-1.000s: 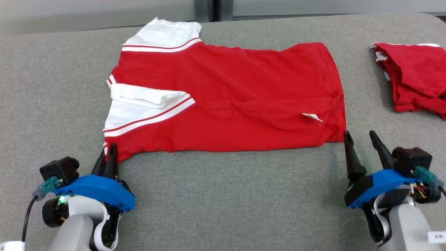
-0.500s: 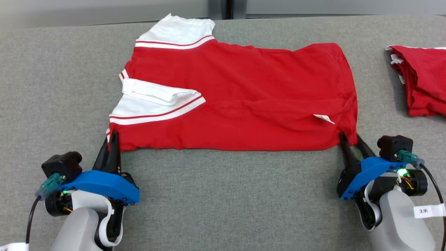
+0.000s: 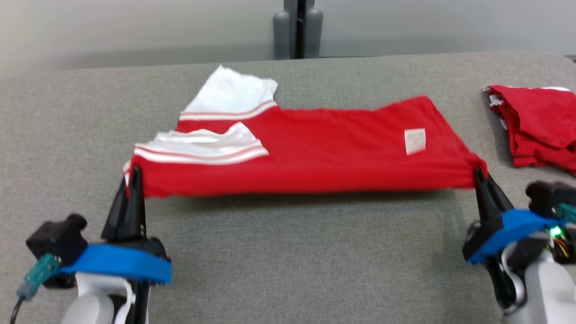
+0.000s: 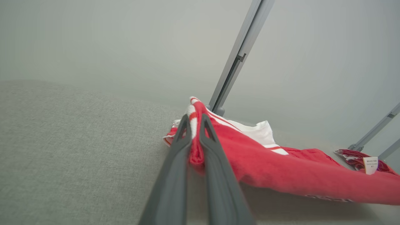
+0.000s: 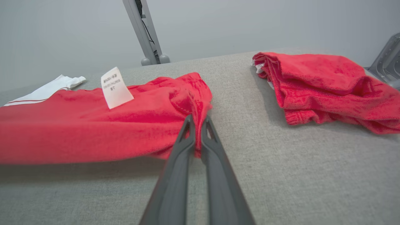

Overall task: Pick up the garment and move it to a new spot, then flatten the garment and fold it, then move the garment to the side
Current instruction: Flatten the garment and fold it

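The garment [image 3: 315,153] is a red shirt with white, red-striped sleeves and a small white label, spread across the grey table. Its near edge hangs lifted off the table, stretched between my two grippers, with a shadow beneath. My left gripper [image 3: 133,173] is shut on the near left corner; in the left wrist view my left gripper [image 4: 193,120] pinches red and white cloth of the garment [image 4: 281,172]. My right gripper [image 3: 478,174] is shut on the near right corner. The right wrist view shows my right gripper [image 5: 197,120] clamping a red fold of the garment [image 5: 93,131].
A second red garment [image 3: 540,123] lies crumpled at the table's right side, and the right wrist view has this second garment [image 5: 325,84] close beside my fingers. A grey post [image 3: 297,29] stands behind the table's far edge. Bare grey table [image 3: 306,261] lies near me.
My right gripper closed on the near right corner, the left was closed by half a second ago. Both then raised the garment's near edge off the table. The head view has tilted up.
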Controlling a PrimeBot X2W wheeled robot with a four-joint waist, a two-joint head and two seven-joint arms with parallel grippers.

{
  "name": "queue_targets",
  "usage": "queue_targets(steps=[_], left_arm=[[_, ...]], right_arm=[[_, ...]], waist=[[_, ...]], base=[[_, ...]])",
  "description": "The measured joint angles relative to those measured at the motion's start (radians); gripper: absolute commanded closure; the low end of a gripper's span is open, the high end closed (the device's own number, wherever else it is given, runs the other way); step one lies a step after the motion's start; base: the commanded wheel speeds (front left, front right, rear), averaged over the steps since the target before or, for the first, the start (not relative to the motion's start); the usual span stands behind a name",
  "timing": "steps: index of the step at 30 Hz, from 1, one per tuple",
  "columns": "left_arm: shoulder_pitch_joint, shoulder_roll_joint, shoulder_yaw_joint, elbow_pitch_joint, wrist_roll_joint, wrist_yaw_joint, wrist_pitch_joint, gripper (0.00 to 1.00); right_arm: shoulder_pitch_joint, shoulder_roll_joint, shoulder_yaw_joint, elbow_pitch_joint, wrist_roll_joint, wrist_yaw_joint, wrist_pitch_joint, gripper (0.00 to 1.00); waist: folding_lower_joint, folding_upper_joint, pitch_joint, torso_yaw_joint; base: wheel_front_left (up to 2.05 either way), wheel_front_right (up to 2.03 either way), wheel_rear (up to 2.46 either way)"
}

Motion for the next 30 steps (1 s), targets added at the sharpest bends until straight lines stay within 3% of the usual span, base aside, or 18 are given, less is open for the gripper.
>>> queue_targets(steps=[8, 14, 15, 17, 18, 19, 25, 30], left_arm=[[0.27, 0.04, -0.025, -0.281, -0.021, 0.071, 0.121, 1.0], [0.399, 0.049, -0.033, -0.299, -0.049, 0.106, 0.173, 1.0], [0.405, 0.053, -0.039, -0.282, -0.047, 0.107, 0.181, 1.0], [0.412, 0.052, -0.051, -0.246, -0.047, 0.108, 0.189, 1.0], [0.412, 0.049, -0.057, -0.23, -0.052, 0.105, 0.194, 0.5], [0.412, 0.052, -0.064, -0.212, -0.051, 0.101, 0.199, 0.0], [0.365, 0.082, -0.084, -0.218, -0.016, 0.096, 0.228, 0.0], [0.234, 0.155, -0.082, -0.274, 0.044, 0.087, 0.282, 0.0]], right_arm=[[0.291, 0.0, -0.02, -0.27, 0.036, 0.0, 0.165, 1.0], [0.421, 0.0, -0.03, -0.312, 0.06, 0.0, 0.197, 1.0], [0.429, 0.0, -0.029, -0.306, 0.052, 0.0, 0.195, 0.91], [0.433, 0.0, -0.03, -0.285, 0.041, 0.0, 0.179, 0.43], [0.434, 0.0, -0.03, -0.274, 0.029, 0.0, 0.176, 0.0], [0.434, 0.0, -0.029, -0.265, 0.016, 0.0, 0.167, 0.0], [0.415, 0.0, -0.03, -0.258, -0.007, 0.0, 0.111, 0.0], [0.35, -0.001, -0.035, -0.293, -0.027, 0.0, 0.071, 0.0]], waist=[[0.0, 0.0, -0.039, 0.004], [0.0, 0.0, -0.045, 0.0], [-0.0001, 0.0, -0.045, -0.002], [0.0, 0.0, -0.045, -0.005], [0.0, 0.0, -0.045, -0.006], [0.0, 0.0, -0.045, -0.008], [-0.0001, 0.0, -0.035, -0.025], [0.0, 0.0, -0.017, -0.049]], base=[[0.0, 0.0, 0.0], [0.0, 0.0, 0.0], [0.0, 0.0, 0.0], [0.0, 0.0, 0.0], [0.0, 0.0, 0.0], [0.0, 0.0, 0.0], [0.0, 0.0, 0.0], [0.0, 0.0, 0.0]])
